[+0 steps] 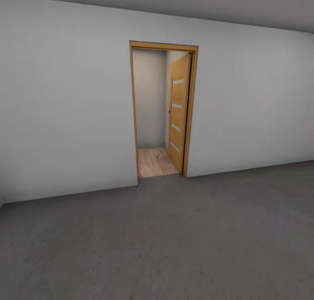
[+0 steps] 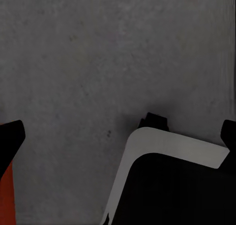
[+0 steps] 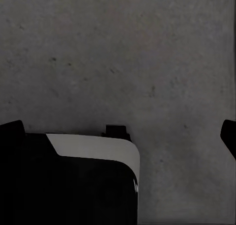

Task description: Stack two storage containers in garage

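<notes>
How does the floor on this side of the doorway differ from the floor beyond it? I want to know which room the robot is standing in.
The near floor is mottled dark grey concrete; the floor past the doorway is light wood planks. The grey floor spreads wide across the head view, while the wood floor shows as a narrow strip framed by the door frame and the open wooden door. Both look flat and bare and meet at the threshold.

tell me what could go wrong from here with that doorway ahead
1. The doorway is narrow and the door swung inward narrows it further, so the robot's base or arms might clip the frame going through.
2. A red-orange strip, possibly a container, sits close beside the left fingers over the concrete floor; turning could knock it.
</notes>
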Tool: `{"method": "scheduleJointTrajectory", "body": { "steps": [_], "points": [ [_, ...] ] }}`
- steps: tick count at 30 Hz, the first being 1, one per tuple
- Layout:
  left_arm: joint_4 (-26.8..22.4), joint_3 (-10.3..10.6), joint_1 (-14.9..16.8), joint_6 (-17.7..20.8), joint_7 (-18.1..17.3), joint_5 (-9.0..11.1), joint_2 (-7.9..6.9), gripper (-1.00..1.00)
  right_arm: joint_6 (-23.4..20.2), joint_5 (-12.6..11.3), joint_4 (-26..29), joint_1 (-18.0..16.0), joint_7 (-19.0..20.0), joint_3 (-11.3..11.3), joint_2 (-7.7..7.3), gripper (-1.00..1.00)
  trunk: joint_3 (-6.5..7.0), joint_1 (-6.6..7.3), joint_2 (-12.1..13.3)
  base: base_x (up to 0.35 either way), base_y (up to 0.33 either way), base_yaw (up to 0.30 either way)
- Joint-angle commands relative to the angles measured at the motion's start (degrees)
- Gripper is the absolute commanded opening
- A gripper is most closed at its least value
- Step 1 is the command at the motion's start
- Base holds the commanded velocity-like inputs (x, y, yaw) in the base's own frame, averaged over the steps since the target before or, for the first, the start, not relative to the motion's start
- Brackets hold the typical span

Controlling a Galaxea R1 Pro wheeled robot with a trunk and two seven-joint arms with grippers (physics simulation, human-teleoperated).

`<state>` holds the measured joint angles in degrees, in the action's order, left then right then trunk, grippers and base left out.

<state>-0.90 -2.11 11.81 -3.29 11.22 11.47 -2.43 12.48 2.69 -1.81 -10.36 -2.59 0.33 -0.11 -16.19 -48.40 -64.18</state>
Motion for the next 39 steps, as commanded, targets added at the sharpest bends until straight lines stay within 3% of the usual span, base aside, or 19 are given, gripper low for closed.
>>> {"method": "scheduleJointTrajectory", "body": {
  "steps": [1, 10, 19, 39],
  "points": [
    [0.0, -0.2, 0.0, -0.2, 0.0, 0.3, 0.01, 1.00, 0.3, 0.3, -0.2, -0.1, -0.2, 0.0, 0.01, 1.00, -0.07, 0.00, 0.0, 0.000, 0.000, -0.297],
    [0.0, -0.2, 0.0, -0.3, 0.0, 0.3, 0.04, 1.00, 0.2, 0.3, -0.1, -0.1, -0.2, 0.0, 0.17, 1.00, -0.07, 0.00, 0.0, 0.000, 0.000, -0.286],
    [0.2, -0.5, 0.0, 0.4, 0.0, 0.5, 0.53, 1.00, -0.1, 0.9, -0.1, -0.1, -0.2, 0.1, 0.01, 1.00, -0.07, 0.00, 0.0, 0.016, 0.000, -0.043],
    [0.7, -0.5, 0.0, 0.0, 0.0, 0.6, 1.39, 1.00, 0.3, 1.0, -0.1, -0.1, -0.2, 0.4, -0.15, 1.00, -0.07, 0.00, 0.0, 0.308, 0.000, 0.000]
  ]
}}
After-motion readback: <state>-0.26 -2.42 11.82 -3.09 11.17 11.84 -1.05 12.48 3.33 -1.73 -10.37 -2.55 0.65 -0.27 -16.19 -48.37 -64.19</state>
